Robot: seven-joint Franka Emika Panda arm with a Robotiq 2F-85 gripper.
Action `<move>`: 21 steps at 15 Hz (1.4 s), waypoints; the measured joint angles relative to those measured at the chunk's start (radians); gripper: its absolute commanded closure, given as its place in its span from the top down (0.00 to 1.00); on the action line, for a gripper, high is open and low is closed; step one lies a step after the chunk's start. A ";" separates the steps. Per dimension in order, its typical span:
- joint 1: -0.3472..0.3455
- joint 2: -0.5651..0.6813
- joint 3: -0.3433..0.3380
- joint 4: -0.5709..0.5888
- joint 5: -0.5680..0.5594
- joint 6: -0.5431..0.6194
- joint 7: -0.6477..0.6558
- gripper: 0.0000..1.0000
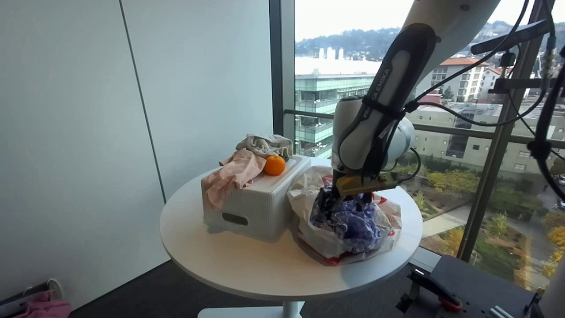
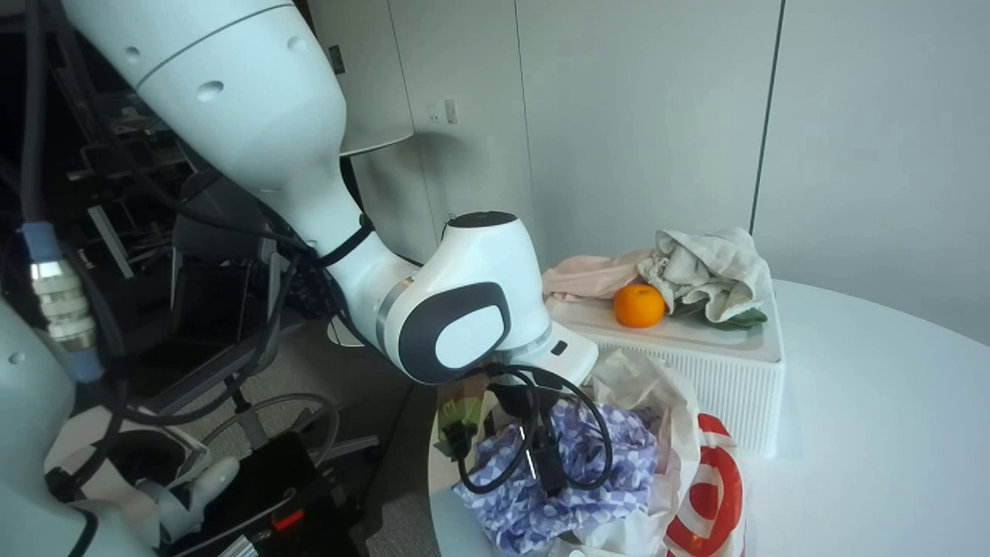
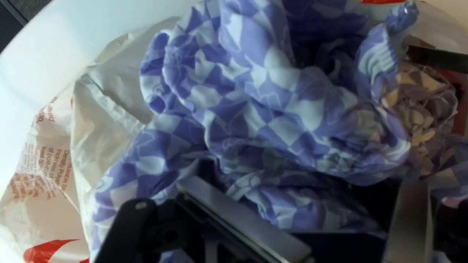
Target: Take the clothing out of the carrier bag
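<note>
Spread wide, the hand [image 1: 348, 205] straddles folds of purple clothing [image 1: 358, 226], apparently gripping none. In an exterior view, its bulk lies below, toward near-right, bunched in the carrier bag [image 1: 303, 199].

We seem to be in an upper-floor office: in an exterior view, smooth pale-grey wall panels [image 1: 79, 110] stand at the left, and at the right a tall dark-framed glass window [image 1: 446, 129] looks down on large pale buildings [image 1: 435, 145]; dark-grey carpet [image 1: 143, 289] lies below a round white pedestal table [image 1: 229, 265].
</note>
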 measured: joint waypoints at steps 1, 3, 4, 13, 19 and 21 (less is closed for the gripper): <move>0.013 0.008 -0.012 -0.001 0.000 0.021 -0.005 0.60; 0.035 0.009 -0.027 -0.005 0.011 0.036 -0.017 0.44; 0.042 0.007 -0.030 -0.007 0.021 0.036 -0.025 0.38; 0.076 -0.054 -0.072 0.001 0.012 -0.071 -0.008 0.02; 0.088 -0.157 -0.045 0.110 -0.141 -0.224 0.150 0.02; 0.087 -0.222 -0.009 0.164 -0.216 -0.258 0.220 0.02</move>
